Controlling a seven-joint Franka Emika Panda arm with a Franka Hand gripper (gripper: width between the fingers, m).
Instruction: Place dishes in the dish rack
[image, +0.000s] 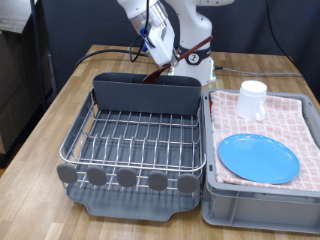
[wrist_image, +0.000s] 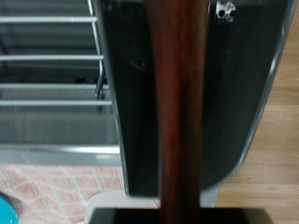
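My gripper (image: 163, 56) hangs over the back of the dish rack (image: 135, 140) and is shut on the reddish-brown wooden spoon (image: 154, 74). The spoon slants down, with its lower end at the rim of the tall grey cutlery trough (image: 145, 95). In the wrist view the spoon (wrist_image: 177, 112) runs straight down the picture over the dark trough (wrist_image: 234, 121), with the silver rack wires (wrist_image: 56, 75) beside it. The light-blue plate (image: 258, 158) and the white mug (image: 253, 98) lie on the pink checked cloth in the grey crate (image: 255, 205), at the exterior view's right.
The crate stands tight against the rack's right side. Cables sit behind the trough near the robot base. The wooden table (image: 50, 120) is bare to the rack's left. The wrist view also shows a corner of the plate (wrist_image: 6, 211).
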